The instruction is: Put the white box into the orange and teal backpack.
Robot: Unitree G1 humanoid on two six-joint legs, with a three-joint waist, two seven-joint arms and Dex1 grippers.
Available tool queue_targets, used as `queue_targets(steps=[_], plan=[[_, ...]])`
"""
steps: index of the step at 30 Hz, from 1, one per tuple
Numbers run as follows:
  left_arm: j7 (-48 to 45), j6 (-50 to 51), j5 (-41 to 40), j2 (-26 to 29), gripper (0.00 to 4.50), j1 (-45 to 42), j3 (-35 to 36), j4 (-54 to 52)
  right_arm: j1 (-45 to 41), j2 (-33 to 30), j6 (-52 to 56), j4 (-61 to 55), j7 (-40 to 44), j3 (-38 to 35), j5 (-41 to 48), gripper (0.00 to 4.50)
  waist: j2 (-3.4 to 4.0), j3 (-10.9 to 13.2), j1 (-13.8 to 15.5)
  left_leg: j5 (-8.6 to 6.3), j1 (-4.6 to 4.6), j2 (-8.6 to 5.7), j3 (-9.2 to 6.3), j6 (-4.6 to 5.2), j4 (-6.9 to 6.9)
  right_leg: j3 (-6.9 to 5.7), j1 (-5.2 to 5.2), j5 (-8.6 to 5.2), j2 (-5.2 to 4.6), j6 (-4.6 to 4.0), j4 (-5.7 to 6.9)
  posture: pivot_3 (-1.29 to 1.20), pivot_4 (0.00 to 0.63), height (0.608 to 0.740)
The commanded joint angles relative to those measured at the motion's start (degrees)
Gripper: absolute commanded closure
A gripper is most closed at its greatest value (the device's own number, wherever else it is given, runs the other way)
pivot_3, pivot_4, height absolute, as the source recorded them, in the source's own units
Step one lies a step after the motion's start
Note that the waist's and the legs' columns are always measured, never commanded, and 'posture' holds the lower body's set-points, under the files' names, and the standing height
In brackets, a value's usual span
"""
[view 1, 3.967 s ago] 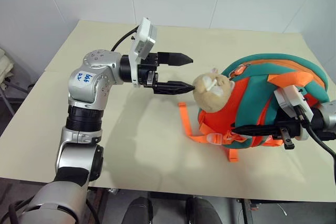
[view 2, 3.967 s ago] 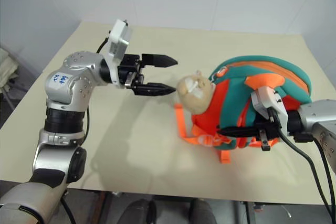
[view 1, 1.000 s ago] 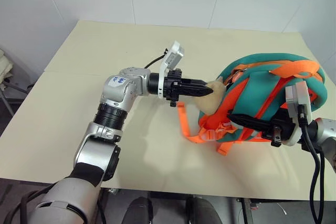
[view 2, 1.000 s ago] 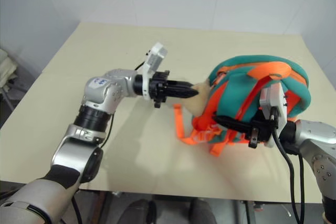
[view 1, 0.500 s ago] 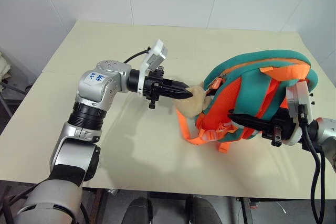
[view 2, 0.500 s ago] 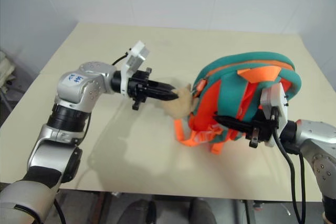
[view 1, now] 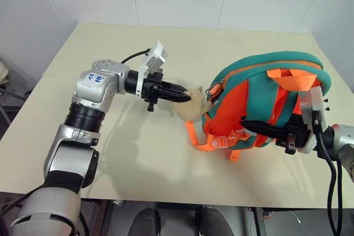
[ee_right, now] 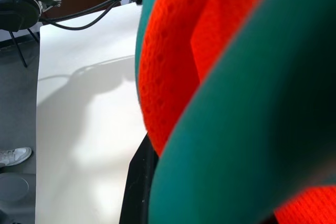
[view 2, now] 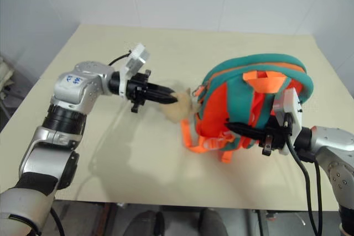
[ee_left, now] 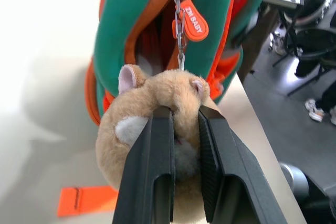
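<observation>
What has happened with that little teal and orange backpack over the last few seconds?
The left gripper, open beside the tan plush animal head four seconds ago, has shut on it and dragged it toward the robot's left. The small teal and orange backpack turned a little with it, its strapped back still facing the camera. The right gripper stays clamped at the backpack's lower edge, on the beige table.

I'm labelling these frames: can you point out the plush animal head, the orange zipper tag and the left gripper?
plush animal head (ee_left: 157, 90): left wrist view, its forehead.
orange zipper tag (ee_left: 193, 20): left wrist view, tag's middle.
left gripper (view 1: 185, 98): left eye view, between fingertips.
</observation>
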Motion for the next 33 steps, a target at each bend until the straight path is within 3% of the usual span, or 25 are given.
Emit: queue_targets(steps=[1, 11, 17, 25, 33], plan=[[-1.3, -1.9, 2.8, 1.0, 4.19, 0.9, -1.7, 1.5, -0.3, 0.0, -1.3, -0.7, 0.1, -0.7, 0.4, 3.92, 0.0, 0.0, 0.0, 0.0, 0.0, 0.0, 0.0, 0.0, 0.0, 0.0, 0.0, 0.0, 0.0, 0.0, 0.0, 0.0, 0.15, 0.74], [-2.7, -6.1, 6.9, -0.2, 4.19, 0.1, -4.0, 8.3, -0.3, 0.2, -1.4, -0.7, 0.1, -0.3, 0.5, 3.92, 0.0, 0.0, -0.1, -0.01, 0.01, 0.01, -0.01, 0.02, 0.0, 0.0, 0.0, 0.0, -0.01, 0.0, 0.0, 0.0, 0.15, 0.74], [0.8, -12.1, 8.2, -2.9, 4.19, -6.0, -0.3, 17.4, -0.4, 0.2, -1.4, -0.6, -0.1, 0.0, 0.4, 3.92, -0.01, 0.0, 0.0, 0.0, 0.01, -0.01, -0.01, 0.06, 0.04, -0.01, 0.0, 0.0, -0.02, 0.0, -0.03, 0.0, 0.15, 0.74], [-1.1, -13.1, 8.9, -1.2, 4.19, -9.2, 1.3, 17.6, -0.2, 0.6, -1.4, -0.9, -0.6, 0.1, 0.4, 3.92, 0.0, 0.0, -0.2, -0.01, -0.01, 0.01, 0.04, 0.08, -0.02, -0.01, -0.02, 0.01, 0.0, 0.01, -0.01, 0.0, 0.15, 0.74], [-3.9, -14.4, 13.2, 0.1, 4.19, -5.3, -2.5, 17.3, -0.5, 0.8, -1.6, -0.8, -0.8, 0.6, 0.3, 3.92, 0.0, 0.0, -0.2, -0.02, 0.0, 0.0, 0.03, 0.08, -0.01, 0.0, -0.02, 0.01, -0.01, 0.01, 0.01, 0.0, 0.15, 0.74]])
